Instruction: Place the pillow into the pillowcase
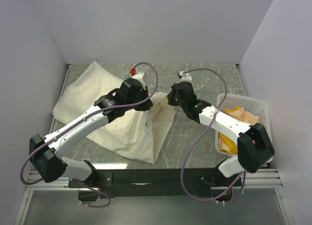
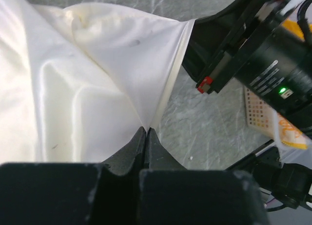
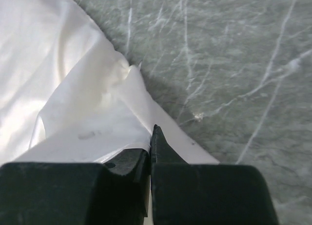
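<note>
left gripper (image 2: pixel 146 132) and right gripper (image 3: pixel 153 137), each pressed shut on an edge of the cream pillowcase (image 2: pixel 97 88) above the table (image 3: pixel 234 64); arm label (image 2: pixel 265 76) unreadable.

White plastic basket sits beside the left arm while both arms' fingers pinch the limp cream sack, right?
No, the white plastic basket sits beside the right arm, as the top external view shows. Both arms' fingers do pinch the limp cream sack.

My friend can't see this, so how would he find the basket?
Start at the grey marble table, then go to its right edge, beside the right arm. The basket is white plastic full of little holes, holding orange and yellow things; its neighbour is a soft cream pillowcase.
</note>
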